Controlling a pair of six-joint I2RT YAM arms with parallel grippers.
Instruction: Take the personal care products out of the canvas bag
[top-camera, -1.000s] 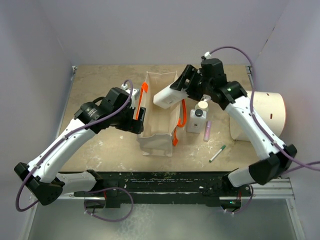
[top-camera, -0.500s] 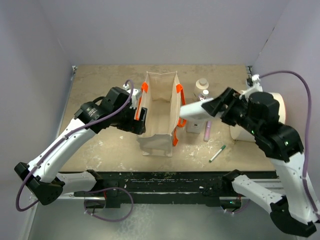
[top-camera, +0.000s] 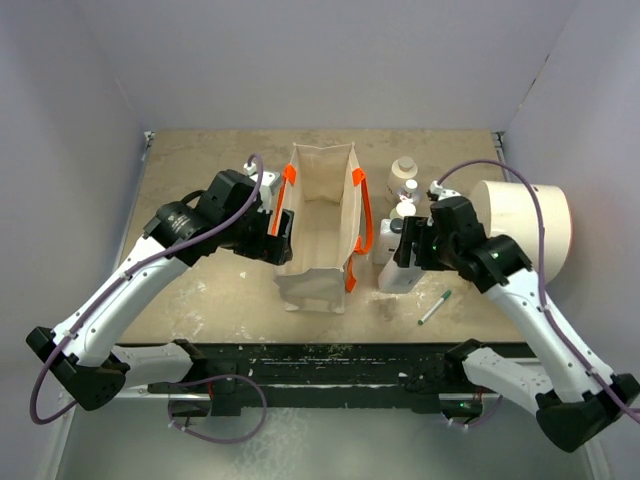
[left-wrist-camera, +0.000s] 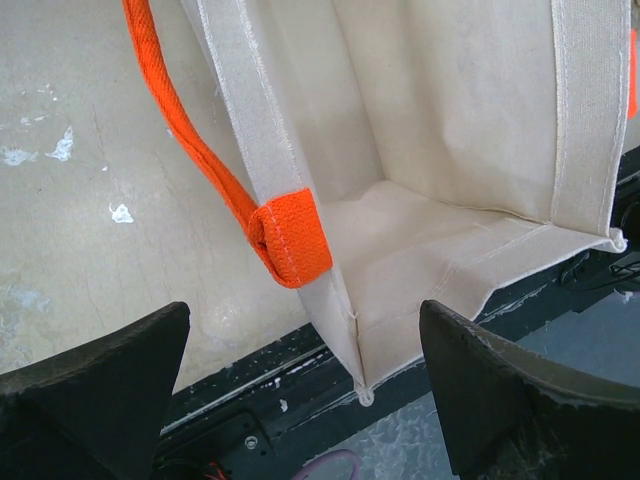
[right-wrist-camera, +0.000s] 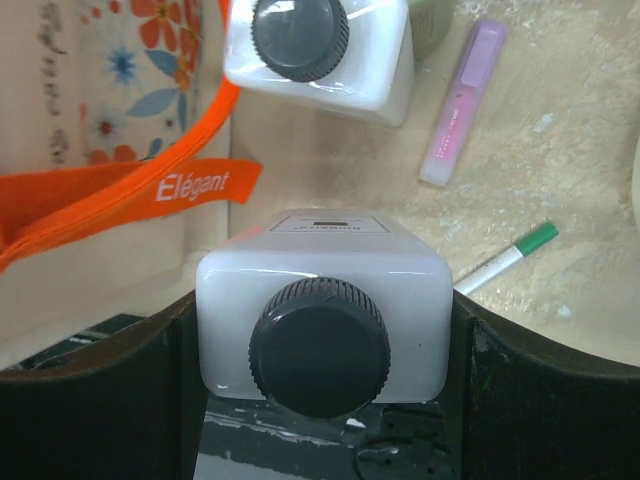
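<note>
Pinching a white square plastic bottle with a ribbed black round cap (right-wrist-camera: 320, 345), the right gripper (right-wrist-camera: 322, 330) has one dark finger flat on each smooth side. The fingers are spread just to the bottle's width.

– And where is that bottle?

– Tilted at 3 o'clock of the cream canvas bag with bright orange woven strap handles (top-camera: 312, 285). It is just at 6 o'clock of a second white black-capped bottle (top-camera: 388, 240). Whether its base touches the mottled beige tabletop (top-camera: 200, 160) I cannot tell.

– What has changed?

– A second ago it hung tilted over the bag's mouth, and half a second ago it lay sideways by the right handle. Now it is outside the bag. The left arm has hardly shifted.

– And the left gripper (left-wrist-camera: 305, 312)?

– Its fingers are spread wide, with the bag's left wall and a stitched orange strap end between them. Whether they touch the wall I cannot judge.

– Farther out?

– An olive-beige cylinder with a cream cap (top-camera: 404, 169) stands at the bag's 2 o'clock. In the wrist view a small pink tube (right-wrist-camera: 462, 100) lies at the held bottle's 1 o'clock and a green pen (right-wrist-camera: 505, 258) at its 3 o'clock. A large white cylinder (top-camera: 530, 215) lies beyond.
</note>
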